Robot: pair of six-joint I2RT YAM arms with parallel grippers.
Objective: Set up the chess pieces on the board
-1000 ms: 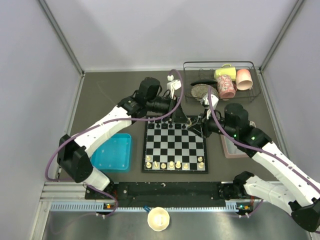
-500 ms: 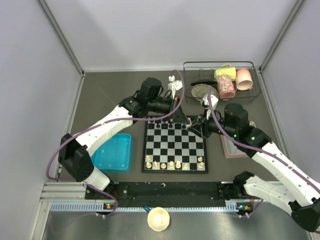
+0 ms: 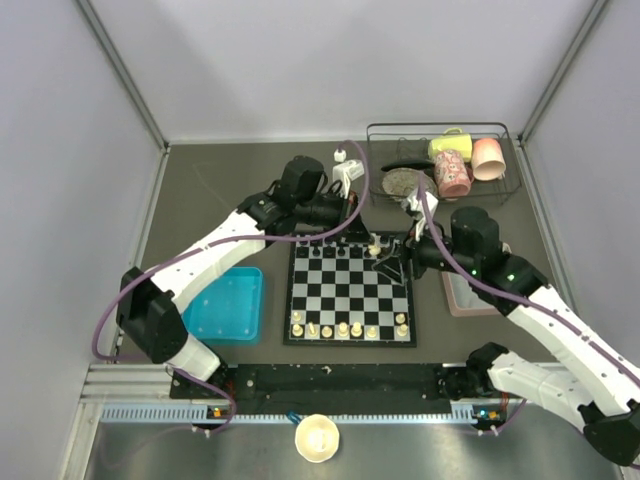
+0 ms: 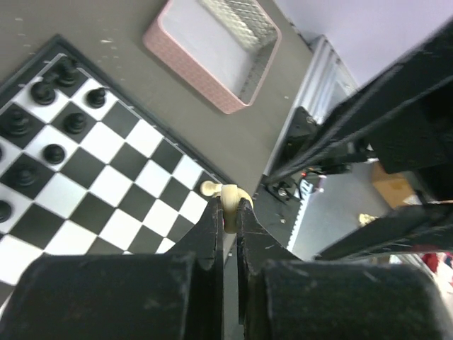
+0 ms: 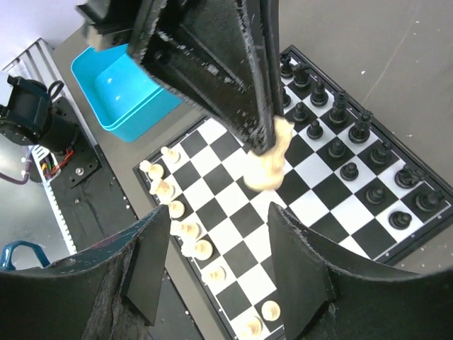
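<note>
Cream piece (image 5: 267,159) now hangs pinched in the left gripper (image 4: 226,212) above the far edge of the board (image 3: 350,343). The right gripper (image 5: 223,244) (fingers spread, empty) has let go, so the handover looks done and placing remains.

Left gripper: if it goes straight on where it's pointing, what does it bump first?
Most likely the right gripper, and the cream chess piece pinched in the left gripper would touch it first. How far above the board it hangs is unclear.

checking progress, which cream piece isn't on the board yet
The cream piece in the left pincer, above the board; the rest stand on its near row.
</note>
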